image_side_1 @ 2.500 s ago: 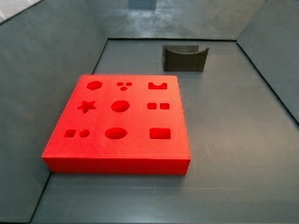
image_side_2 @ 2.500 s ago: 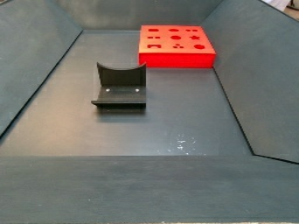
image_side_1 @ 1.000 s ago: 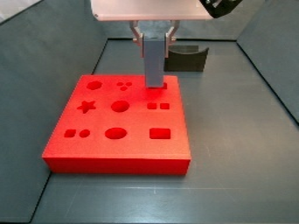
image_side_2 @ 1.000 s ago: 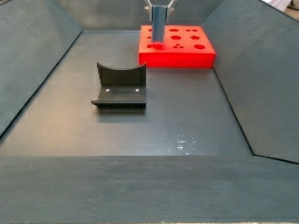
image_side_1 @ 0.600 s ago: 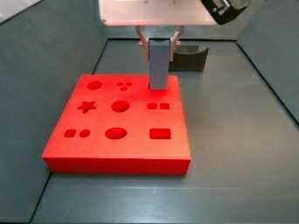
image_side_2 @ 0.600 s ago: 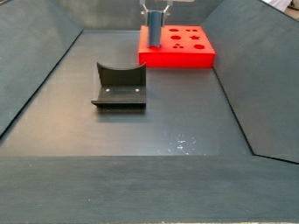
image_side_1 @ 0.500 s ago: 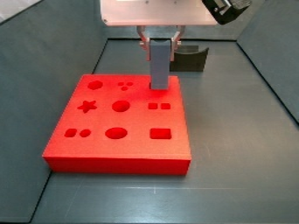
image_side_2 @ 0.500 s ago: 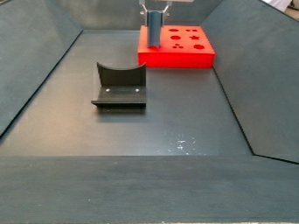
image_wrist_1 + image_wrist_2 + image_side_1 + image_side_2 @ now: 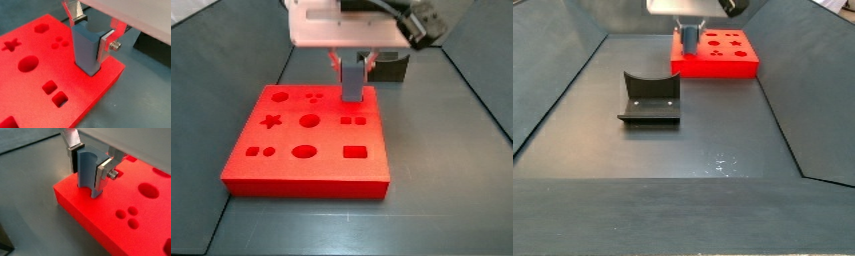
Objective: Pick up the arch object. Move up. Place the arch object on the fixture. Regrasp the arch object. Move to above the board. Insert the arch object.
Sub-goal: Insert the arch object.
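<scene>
Toward the left of the worktop in a side view stood the fixture (image 9: 649,97), a dark grey-black squat block with a curved dip in its top, empty and well apart from everything else. Its part in the task looked finished, which would explain why nothing rested on it.

Further right, near the far edge, lay the board (image 9: 716,52), a large flat bright red slab with shaped recesses. Over its corner nearest the fixture hung the gripper (image 9: 89,34), its flat silver fingers (image 9: 104,169) clamped on the arch object (image 9: 85,49), a small grey-blue elongated block held upright. The pads pressed its upper sides, leaving the lower end free, probably so that it could go down into a recess. In both wrist views that lower end (image 9: 91,184) met the red surface at the corner, seemingly entering the arch-shaped recess there, though how deep it sat could not be told.

Compared with half a second before, the gripper body (image 9: 349,28) sat lower in the side view, and less of the arch object's length showed above the board, so the insertion appeared well under way.
</scene>
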You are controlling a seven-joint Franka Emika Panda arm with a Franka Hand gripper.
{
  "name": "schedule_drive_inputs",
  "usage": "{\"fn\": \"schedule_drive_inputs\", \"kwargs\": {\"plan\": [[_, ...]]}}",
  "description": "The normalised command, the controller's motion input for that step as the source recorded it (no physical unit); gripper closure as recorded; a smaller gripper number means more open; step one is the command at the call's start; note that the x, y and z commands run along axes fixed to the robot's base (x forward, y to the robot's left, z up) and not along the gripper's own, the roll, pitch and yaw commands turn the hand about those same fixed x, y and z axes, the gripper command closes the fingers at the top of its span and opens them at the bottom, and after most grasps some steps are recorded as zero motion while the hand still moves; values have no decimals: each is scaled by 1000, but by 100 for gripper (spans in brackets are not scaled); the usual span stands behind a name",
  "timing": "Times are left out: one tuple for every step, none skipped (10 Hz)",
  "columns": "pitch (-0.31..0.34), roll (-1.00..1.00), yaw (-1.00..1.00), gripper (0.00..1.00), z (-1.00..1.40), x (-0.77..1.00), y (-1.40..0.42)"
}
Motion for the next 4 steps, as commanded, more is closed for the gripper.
{"fn": "schedule_drive_inputs", "kwargs": {"plan": [[-47, 91, 0, 100, -463, 109, -11], [-130, -49, -23, 100, -174, 0, 0], [-44, 0, 0, 100, -20, 0, 0], [0, 0, 0, 100, 0, 0, 0]]}}
